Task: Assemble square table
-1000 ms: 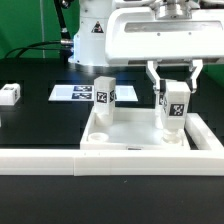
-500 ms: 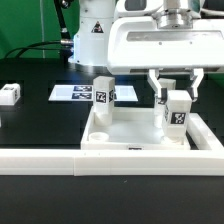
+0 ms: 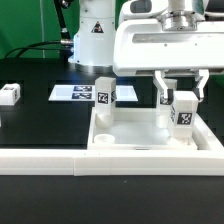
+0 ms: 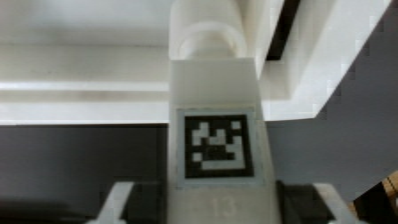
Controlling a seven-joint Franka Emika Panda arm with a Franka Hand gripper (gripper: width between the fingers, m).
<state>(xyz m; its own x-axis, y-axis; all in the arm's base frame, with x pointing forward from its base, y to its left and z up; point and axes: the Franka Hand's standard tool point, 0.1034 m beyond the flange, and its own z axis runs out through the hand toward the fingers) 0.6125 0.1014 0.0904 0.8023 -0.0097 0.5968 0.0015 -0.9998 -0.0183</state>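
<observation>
Square-table leg [image 3: 184, 110], a small white tagged plastic block, seems light and rigid; hand [image 3: 181, 96] clamps its flat sides.

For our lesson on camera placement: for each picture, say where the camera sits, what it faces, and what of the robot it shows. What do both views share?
Exterior view: off the arm, facing the arm across the rimmed square table slab; shows the arm and the pincer gripping a tagged leg.
Wrist view: on the wrist, looking along the pincer down the leg onto the slab; only the finger edges show.
Shared: the gripped leg and the slab.
</observation>
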